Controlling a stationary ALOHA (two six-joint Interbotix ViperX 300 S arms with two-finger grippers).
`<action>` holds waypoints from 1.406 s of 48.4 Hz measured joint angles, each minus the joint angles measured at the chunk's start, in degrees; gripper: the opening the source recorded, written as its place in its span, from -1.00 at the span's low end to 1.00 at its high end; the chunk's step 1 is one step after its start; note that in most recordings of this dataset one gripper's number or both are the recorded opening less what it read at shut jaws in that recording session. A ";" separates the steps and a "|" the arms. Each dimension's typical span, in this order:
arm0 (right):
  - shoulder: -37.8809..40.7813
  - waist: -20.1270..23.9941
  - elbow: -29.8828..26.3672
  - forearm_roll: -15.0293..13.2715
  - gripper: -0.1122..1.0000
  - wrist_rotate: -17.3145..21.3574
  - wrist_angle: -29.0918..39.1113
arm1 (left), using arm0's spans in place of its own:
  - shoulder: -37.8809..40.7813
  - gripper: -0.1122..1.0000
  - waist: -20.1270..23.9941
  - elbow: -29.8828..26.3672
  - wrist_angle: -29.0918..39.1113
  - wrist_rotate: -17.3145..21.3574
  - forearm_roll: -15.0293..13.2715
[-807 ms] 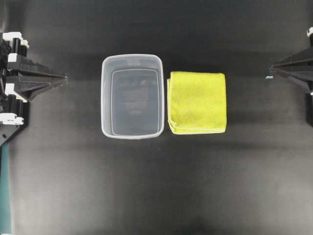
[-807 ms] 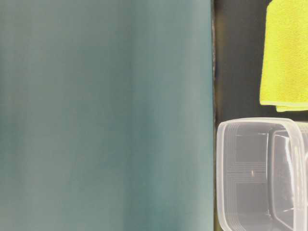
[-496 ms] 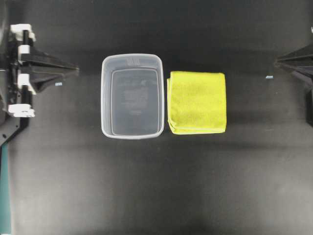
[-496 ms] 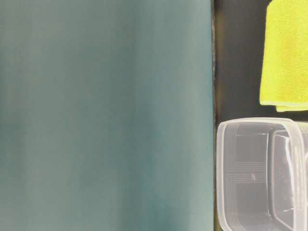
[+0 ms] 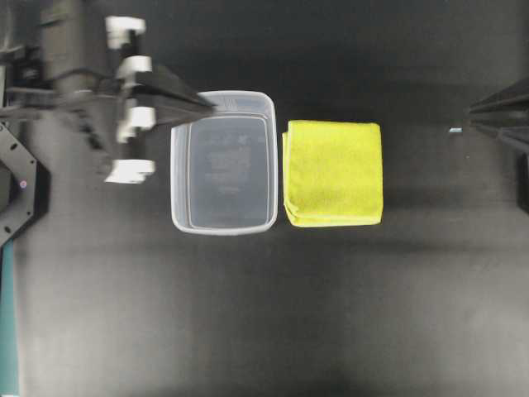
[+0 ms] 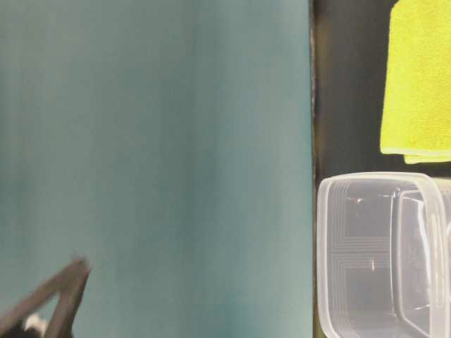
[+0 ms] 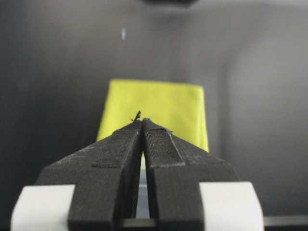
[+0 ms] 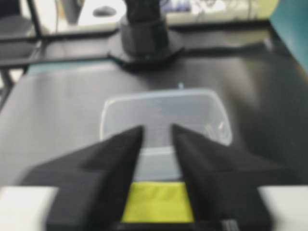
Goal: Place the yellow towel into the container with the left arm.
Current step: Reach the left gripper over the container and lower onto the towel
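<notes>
Yellow towel point(image 5: 333, 173) on black table point(image 5: 248, 314) (matte)

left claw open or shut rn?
Shut. In the left wrist view the left claw has its black fingers pressed together, empty, short of the folded yellow microfibre towel.

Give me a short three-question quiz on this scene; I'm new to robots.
1. True or false: the towel lies inside the tub.
2. The left gripper has its jaws: A) wide open, B) shut with nothing held, C) shut on the towel.
3. In the overhead view, on which side of the tub does the towel lie?

Key: 1 false, it lies on the table beside the tub. 2 B. 3 the right.
</notes>
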 measured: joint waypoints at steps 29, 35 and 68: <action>-4.83 0.00 -0.18 0.00 0.58 1.14 0.97 | 34.80 0.84 1.93 -33.84 26.63 8.96 0.09; -6.50 0.00 -0.18 0.00 0.58 1.05 0.97 | 42.01 0.82 1.85 -38.94 28.65 9.40 0.18; -8.61 -0.09 -0.26 0.00 0.57 1.23 0.97 | 59.77 0.81 -2.37 -42.19 25.58 8.70 0.18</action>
